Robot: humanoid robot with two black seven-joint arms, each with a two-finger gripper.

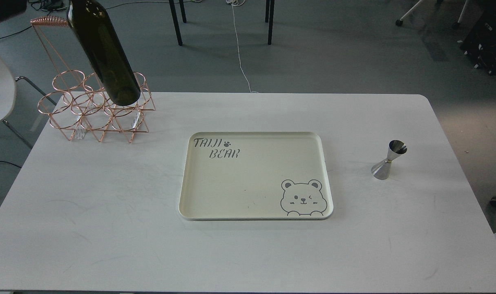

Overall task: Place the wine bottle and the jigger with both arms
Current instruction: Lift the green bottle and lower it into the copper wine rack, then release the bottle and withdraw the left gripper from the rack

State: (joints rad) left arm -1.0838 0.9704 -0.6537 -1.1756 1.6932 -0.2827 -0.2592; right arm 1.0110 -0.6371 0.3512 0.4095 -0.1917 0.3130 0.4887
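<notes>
The wine bottle, dark olive-green glass, hangs tilted in the air at the top left, base down and toward the right. Its base is in front of the copper wire rack. Its neck runs out of the top edge of the head view, so what holds it is hidden. A dark piece of my left arm shows in the top left corner; its gripper is out of view. The steel jigger stands upright on the white table at the right. My right arm and gripper are out of view.
A cream tray with a bear drawing lies mid-table, nothing on it. The copper rack of rings stands at the table's back left corner. Chair legs and a cable are on the floor behind the white table.
</notes>
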